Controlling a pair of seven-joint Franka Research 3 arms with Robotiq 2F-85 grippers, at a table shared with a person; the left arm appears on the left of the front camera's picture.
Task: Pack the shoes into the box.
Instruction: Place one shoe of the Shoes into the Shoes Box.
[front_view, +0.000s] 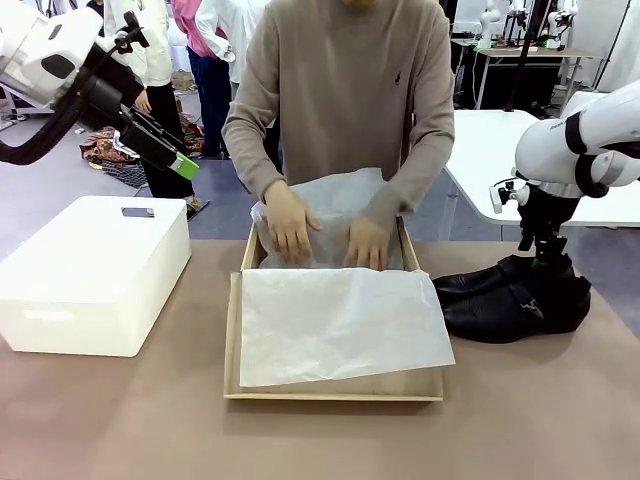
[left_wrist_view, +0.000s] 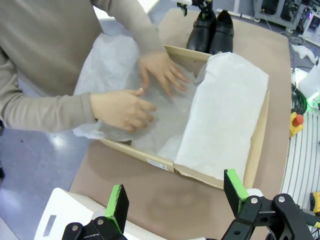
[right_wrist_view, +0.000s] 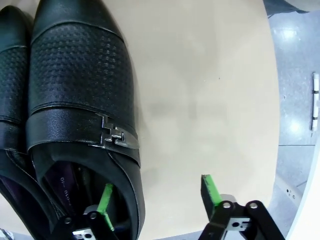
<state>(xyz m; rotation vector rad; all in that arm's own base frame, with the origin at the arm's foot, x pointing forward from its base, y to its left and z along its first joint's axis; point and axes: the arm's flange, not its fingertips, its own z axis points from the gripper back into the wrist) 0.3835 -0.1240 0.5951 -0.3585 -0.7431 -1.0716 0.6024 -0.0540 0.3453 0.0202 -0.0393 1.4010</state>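
Observation:
The two black shoes (front_view: 510, 300) lie side by side on the table, right of the box (front_view: 232, 340). My right gripper (front_view: 548, 262) reaches down at their heel end. In the right wrist view it (right_wrist_view: 157, 195) is open and straddles the side wall of the near shoe (right_wrist_view: 80, 85): one finger sits inside the shoe opening, the other outside over the table. The box lies open, lined with white tissue paper (front_view: 340, 325). A person's hands (front_view: 290, 225) press the paper into its far end. My left gripper (front_view: 180, 160) hangs open, high at the left, with nothing in it (left_wrist_view: 176, 197).
A large white plastic bin (front_view: 90, 270) stands left of the box, with a handle slot cut in it. The person stands at the far edge, arms over the box (left_wrist_view: 150, 160). Bare table lies in front of the box.

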